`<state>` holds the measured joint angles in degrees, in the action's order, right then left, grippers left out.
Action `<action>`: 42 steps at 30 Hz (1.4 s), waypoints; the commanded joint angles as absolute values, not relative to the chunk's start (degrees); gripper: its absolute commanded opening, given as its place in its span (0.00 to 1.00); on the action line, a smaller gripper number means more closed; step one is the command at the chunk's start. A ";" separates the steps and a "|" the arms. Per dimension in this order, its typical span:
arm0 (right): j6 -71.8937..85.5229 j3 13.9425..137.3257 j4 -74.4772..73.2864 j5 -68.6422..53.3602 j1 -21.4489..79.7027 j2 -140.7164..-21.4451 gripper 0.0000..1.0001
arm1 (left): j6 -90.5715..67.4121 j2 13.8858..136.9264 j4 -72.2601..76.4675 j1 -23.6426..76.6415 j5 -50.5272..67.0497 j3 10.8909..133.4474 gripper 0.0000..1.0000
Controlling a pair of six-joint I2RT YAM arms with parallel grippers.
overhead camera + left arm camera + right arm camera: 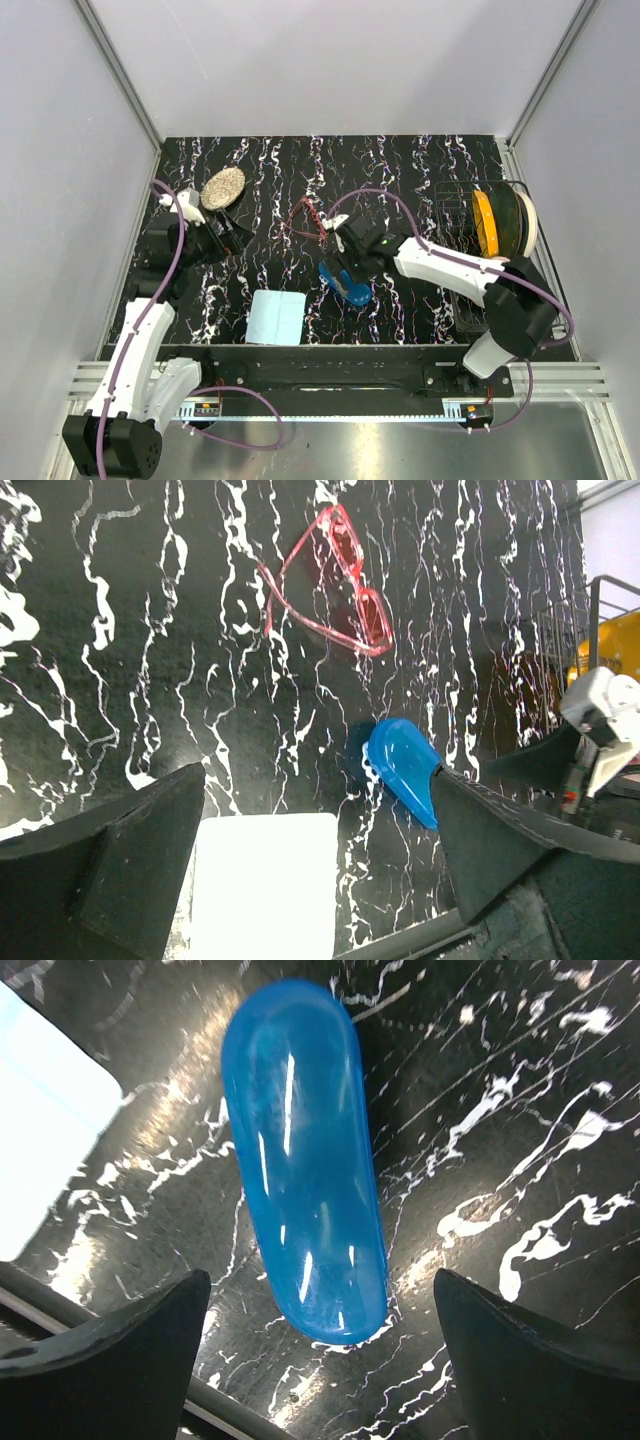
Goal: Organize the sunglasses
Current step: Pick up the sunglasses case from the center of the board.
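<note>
A small pair of sunglasses (pixel 372 618) with a thin red frame and see-through pink lenses lies flat on a black table (pixel 400 170) streaked with white veins, around the middle and toward the far side. Nothing touches it. Nearer the arm bases and slightly to the right lies a glossy blue oval case (pixel 305 1180), shut, well apart from the sunglasses. To the left of the case, close to the table's near edge, a light blue square cloth (pixel 276 316) lies flat. The right gripper (pixel 318 1285) hangs over the case, its two dark fingers spread wide, one on each side of the case's near end, gripping nothing. The left gripper (pixel 318 775) sits at the far left of the table, its fingers likewise spread wide and empty, with its camera looking across at the sunglasses, case and cloth. Beside it rests a speckled beige oval object (pixel 223 187). At the far right, a yellow plate (pixel 488 222) stands in a wire rack (pixel 452 200).
</note>
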<state>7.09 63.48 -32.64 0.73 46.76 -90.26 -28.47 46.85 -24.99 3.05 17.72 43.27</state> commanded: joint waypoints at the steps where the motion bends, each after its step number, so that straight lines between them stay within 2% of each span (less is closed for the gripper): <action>1: 7.03 61.97 -27.79 6.76 49.56 -92.46 0.99 | -31.20 45.62 -19.43 2.81 22.15 40.26 0.99; 10: 7.65 59.76 -22.33 8.08 51.06 -96.06 0.92 | -32.08 45.53 -18.90 2.81 23.55 37.79 0.99; 13: 8.52 60.03 -23.02 10.10 51.07 -97.90 0.80 | -31.91 45.62 -18.98 2.81 23.47 37.62 0.99; 19: 9.75 60.47 -23.55 11.51 51.24 -99.84 0.70 | -31.03 46.23 -19.86 2.81 22.59 38.67 0.99; 25: 13.09 62.40 -25.40 14.24 51.15 -99.76 0.46 | -31.11 47.02 -19.86 2.81 22.76 39.73 0.99; 31: 15.64 66.69 -27.51 10.38 51.24 -94.67 0.40 | -31.03 48.43 -19.60 2.81 26.89 41.65 0.99; 36: 16.61 71.80 -27.68 5.19 51.15 -87.81 0.34 | -30.15 49.13 -18.37 2.81 35.67 45.17 0.99; 42: 20.03 78.57 -26.29 -1.22 51.15 -82.36 0.30 | -36.72 46.06 -7.14 3.16 46.40 46.32 0.99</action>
